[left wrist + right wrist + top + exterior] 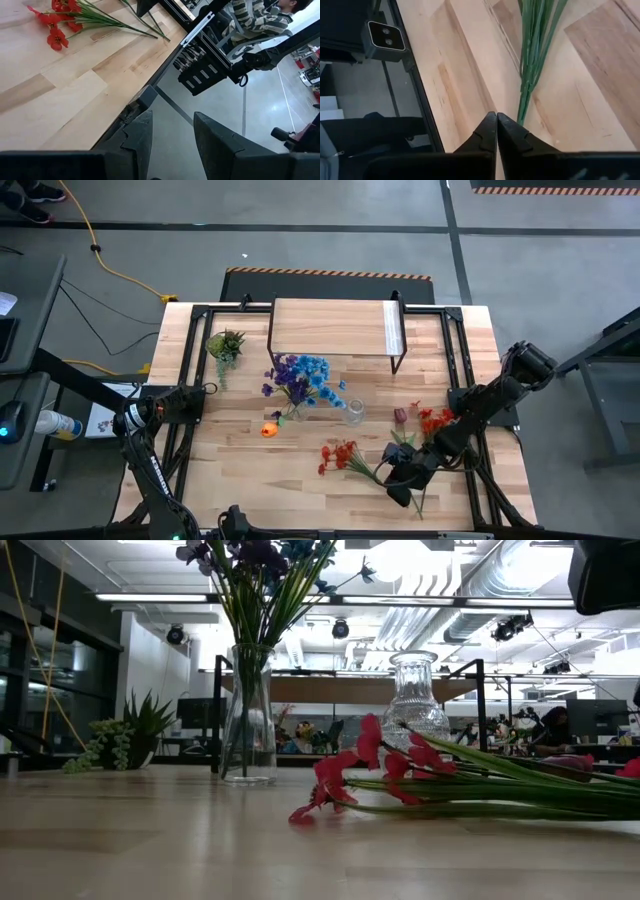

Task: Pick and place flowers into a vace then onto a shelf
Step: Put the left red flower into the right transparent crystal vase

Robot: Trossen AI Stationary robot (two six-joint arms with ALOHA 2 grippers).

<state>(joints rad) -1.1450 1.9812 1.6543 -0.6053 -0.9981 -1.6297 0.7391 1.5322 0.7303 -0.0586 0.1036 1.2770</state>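
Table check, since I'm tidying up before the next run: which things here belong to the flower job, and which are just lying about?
Job:
red flowers
flowers by right gripper
vase with blue bouquet
empty vase
shelf

Lying about:
spiky plant
orange thing, too small to tell what

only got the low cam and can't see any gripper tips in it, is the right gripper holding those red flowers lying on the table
Observer: no, the right gripper is shut on nothing; the red flowers' long green stems lie on the wood just beside its tips.
Operator: where's the left one
Observer: the left gripper hangs open at the table's front edge, holding nothing.
Operator: anything loose i'm missing
Observer: an orange bloom lies on the table beside the tall clear glass vase of blue and purple flowers.
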